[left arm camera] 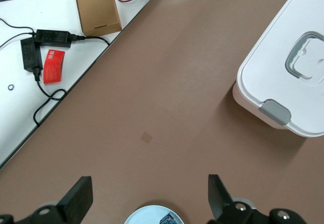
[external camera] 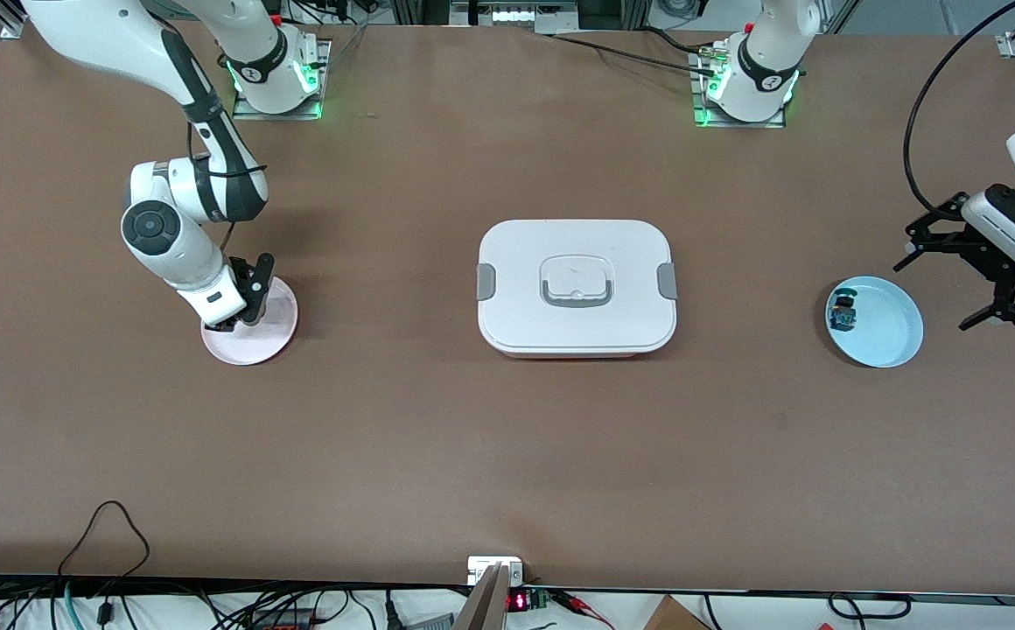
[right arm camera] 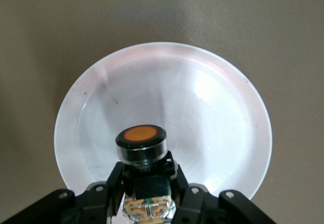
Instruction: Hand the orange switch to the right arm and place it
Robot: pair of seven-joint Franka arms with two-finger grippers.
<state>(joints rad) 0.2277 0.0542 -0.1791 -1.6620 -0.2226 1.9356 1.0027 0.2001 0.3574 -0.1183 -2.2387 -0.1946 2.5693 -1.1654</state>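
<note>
On the wide brown table [external camera: 507, 455], the white rectangular lidded box with grey side clips [external camera: 576, 287] sits at the centre, and you have one plate toward each arm's end of it. Toward the right arm's end lies the pale pink round plate [external camera: 273, 337]; toward the left arm's end lies the light blue round plate [external camera: 888, 325], carrying a small blue-bodied switch [external camera: 843, 313] near its rim.

Your right arm's slim black tool [external camera: 229, 322] hangs low over the pink plate, its fingers pressed onto the tiny orange push-button switch [right arm camera: 141, 145]. From the right wrist view, you see the switch held by its body, the black collar and round orange end facing up toward the camera. The plate lies directly under the switch, and the orange end is clear of the plate's surface.

Your left arm's wide black linkage tool [external camera: 989, 289] waits beside the blue plate at the table's edge, fingers spread and holding nothing.

Judging from this, the handover is done and you are in the placing step. The move ahead turns on one thing: the switch sits end-first above the plate's flat middle, so when you let go it may tip onto its side and roll. A low release should keep it inside the rim.
</note>
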